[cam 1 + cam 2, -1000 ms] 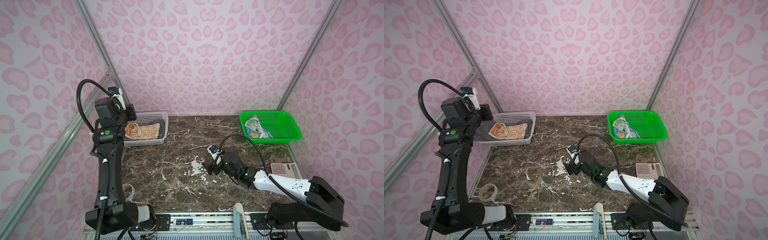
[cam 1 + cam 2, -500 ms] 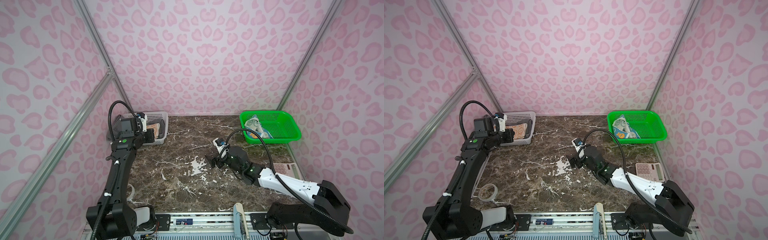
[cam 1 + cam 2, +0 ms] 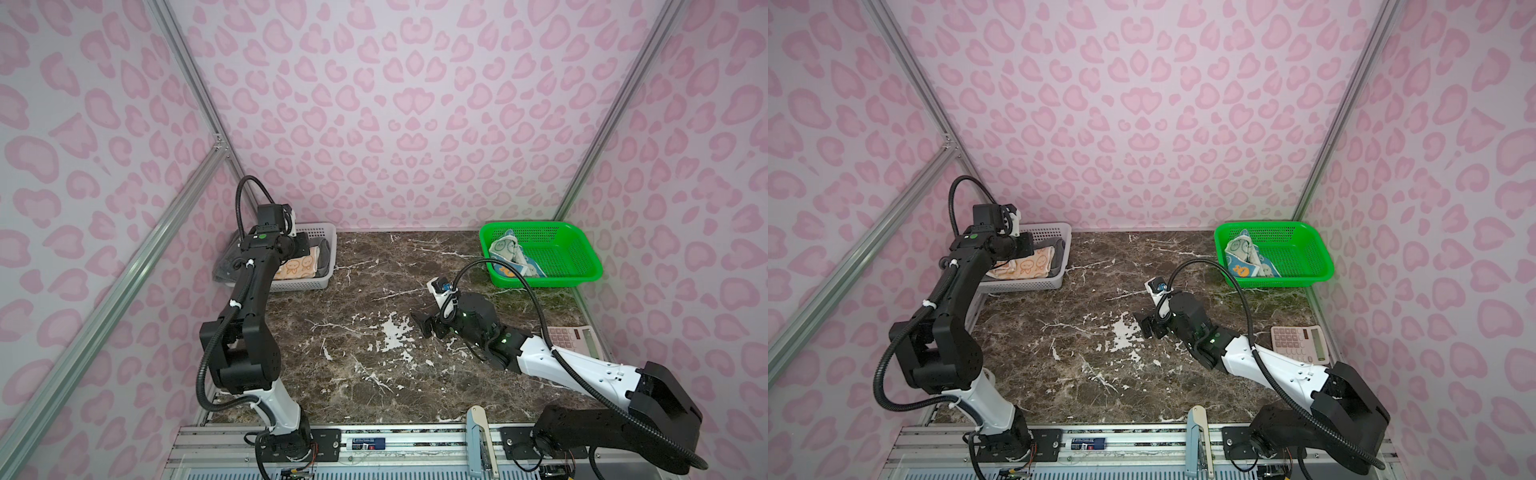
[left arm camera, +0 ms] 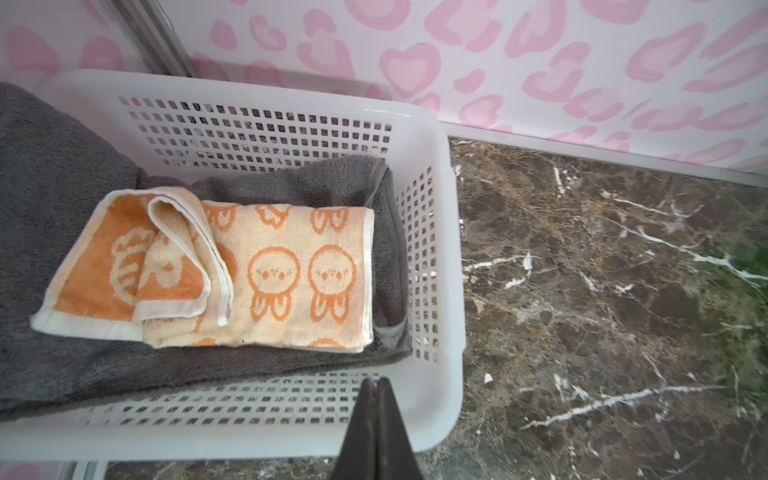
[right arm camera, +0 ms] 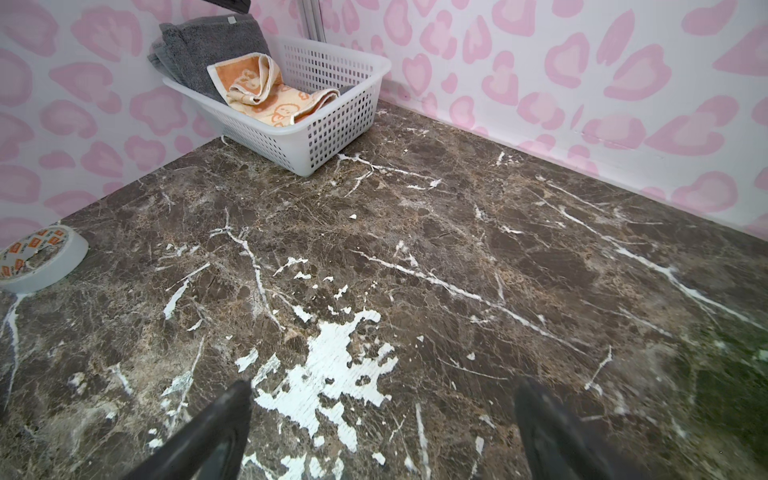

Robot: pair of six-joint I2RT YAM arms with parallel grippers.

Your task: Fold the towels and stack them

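Note:
An orange towel (image 4: 282, 274) with cream rabbit prints lies loosely folded on a dark grey towel (image 4: 62, 174) inside the white basket (image 4: 449, 249) at the back left. Part of the grey towel hangs over the basket's left side. My left gripper (image 4: 377, 384) is shut and empty, just above the basket's near rim. A blue towel (image 3: 511, 255) lies crumpled in the green basket (image 3: 540, 226) at the back right. My right gripper (image 5: 384, 386) stands open and empty low over the bare marble table (image 5: 457, 208), mid-table in both top views (image 3: 422, 326).
A pink calculator (image 3: 575, 338) lies at the table's right edge beside my right arm. A roll of tape (image 5: 37, 262) sits near the front left corner. Pink patterned walls close the table in on three sides.
My left arm has come down from high above the white basket to just over its rim, staying shut. The right arm has shifted only slightly and stays open.

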